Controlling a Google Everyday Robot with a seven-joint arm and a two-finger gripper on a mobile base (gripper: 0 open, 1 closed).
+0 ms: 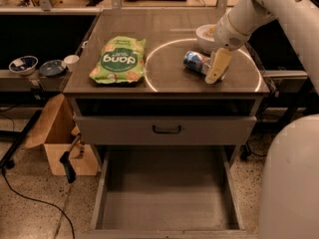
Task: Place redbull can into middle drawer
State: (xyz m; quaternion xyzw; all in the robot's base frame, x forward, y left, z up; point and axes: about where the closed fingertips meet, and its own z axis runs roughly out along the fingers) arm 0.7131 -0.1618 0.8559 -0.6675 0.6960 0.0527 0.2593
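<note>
The slim blue-and-silver metal redbull can (196, 61) lies sideways, long axis left-right. The cream gripper (217, 71) is at its right end; I cannot tell its grasp.

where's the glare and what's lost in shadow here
Camera view: a bright ring of glare arcs over the cabinet top, circling the redbull can, with the gripper down at the can; the gap under the top is black shadow; the open middle drawer is dim, its floor darker toward the back.

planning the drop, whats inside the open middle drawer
Only bare grey floor shows in the middle drawer; its rear is hidden under the closed drawer front. The gripper is beside the redbull can on the tabletop.
</note>
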